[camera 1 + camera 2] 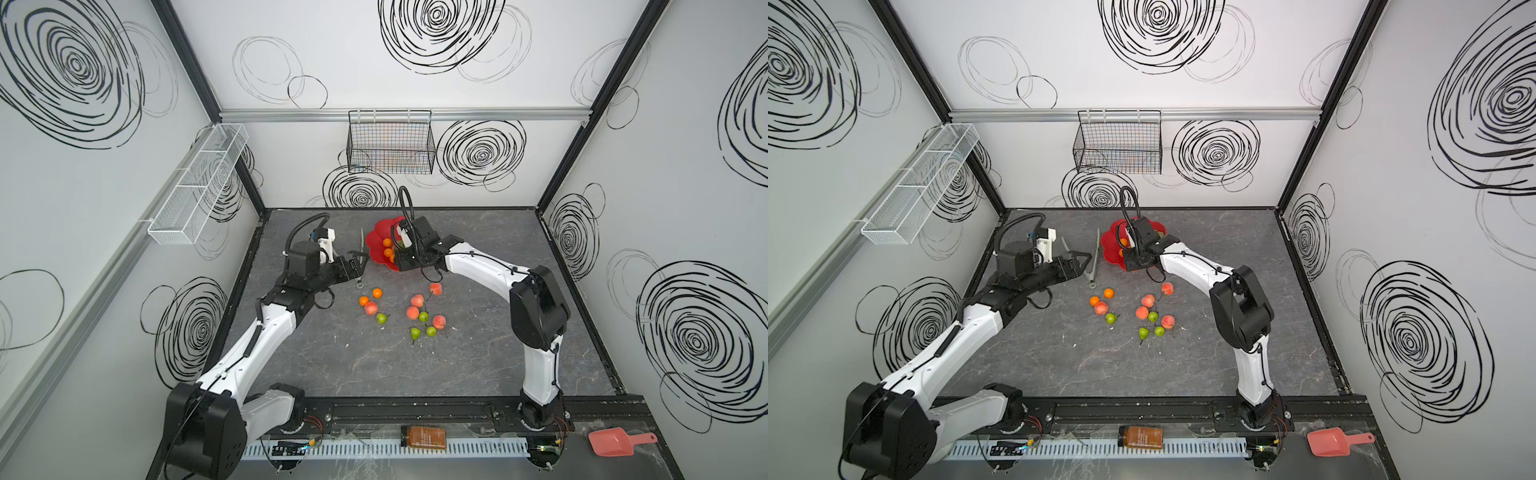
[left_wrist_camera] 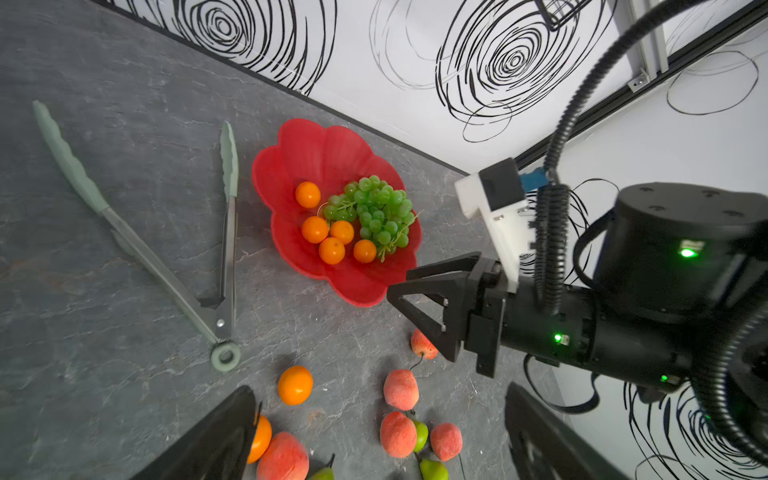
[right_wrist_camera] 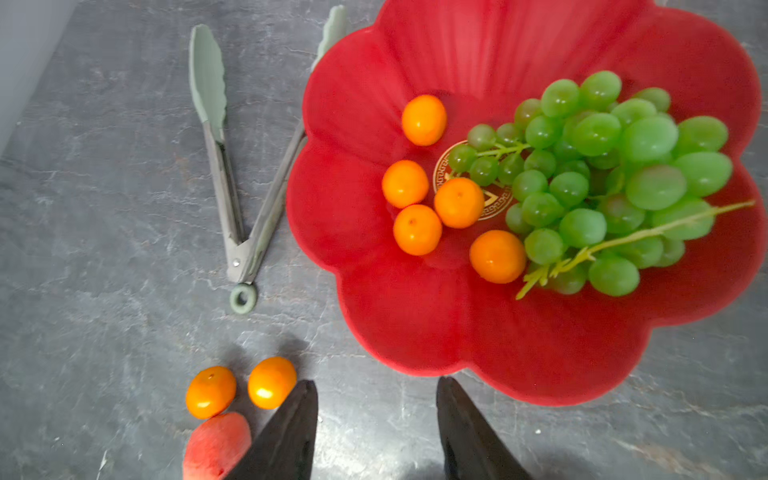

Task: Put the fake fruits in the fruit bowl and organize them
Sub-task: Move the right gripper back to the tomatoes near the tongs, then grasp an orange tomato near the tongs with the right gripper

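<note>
Front rail: an amber jar [image 1: 423, 437] lies on its side, with a pink scoop [image 1: 611, 441] to its right.
Loose fruit: two clusters on the bench [image 1: 519, 353], mid-area. Left cluster: two tangerines [image 1: 377, 293], one peach [image 1: 371, 308], one pear [image 1: 381, 318]. Right cluster: four peaches [image 1: 417, 300] and three pears [image 1: 415, 333], some touching.
Left claw [image 2: 379, 388]: open, fingers wide apart, nothing gripped. It is positioned above the bench near the hinge of the tongs [image 2: 166, 270], left of the fruit bowl [image 2: 316, 149].
Tongs: green-tipped, lying spread open on the bench. One arm is just beside the bowl rim; contact cannot be determined.
Right claw [image 3: 377, 382]: open, fingers apart, bare bench between them. It is positioned at the near rim of the fruit bowl, clear of the fruit.
Fruit bowl: red, petal-rimmed, on the bench toward the back wall. Contents: five tangerines [image 3: 459, 203] on the left side and one bunch of green grapes [image 3: 602, 178] on the right, partly covering the gold centre mark [image 3: 492, 205].
Back wall: a black wire basket [image 1: 390, 145] hangs above the bowl.
</note>
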Available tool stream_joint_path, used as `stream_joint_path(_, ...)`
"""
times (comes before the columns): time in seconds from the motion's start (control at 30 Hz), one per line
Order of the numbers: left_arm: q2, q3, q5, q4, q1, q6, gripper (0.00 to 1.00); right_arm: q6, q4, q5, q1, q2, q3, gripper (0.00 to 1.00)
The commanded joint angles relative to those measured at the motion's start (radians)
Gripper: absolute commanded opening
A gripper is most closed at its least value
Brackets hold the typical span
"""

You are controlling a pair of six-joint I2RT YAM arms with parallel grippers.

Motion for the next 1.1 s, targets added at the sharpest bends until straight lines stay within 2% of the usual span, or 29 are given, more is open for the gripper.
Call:
stream_joint_path(0.0, -0.065, -0.043, -0.044, -0.066, 0.004, 0.017, 0.96, 0.044, 0.074, -0.011, 0.032, -0.042, -0.067, 0.51)
stream_joint_path(0.27, -0.189, -0.105, -0.040, -0.178, 0.062, 0.092, 0.96, 0.163, 0.138, 0.004, 0.097, -0.068, -0.142, 0.53)
stream_joint_path(0.43, -0.229, -0.153, 0.005, -0.171, 0.125, 0.103, 0.96, 0.227, 0.147, 0.046, 0.140, -0.040, -0.142, 0.53)
stream_joint_path(0.67, -0.218, -0.172, 0.019, -0.159, 0.195, 0.089, 0.96, 0.262, 0.072, 0.083, 0.181, 0.071, -0.042, 0.53)
stream_joint_path(1.07, -0.219, -0.180, 0.026, -0.152, 0.209, 0.087, 0.96, 0.256, -0.043, 0.142, 0.196, 0.220, 0.108, 0.53)
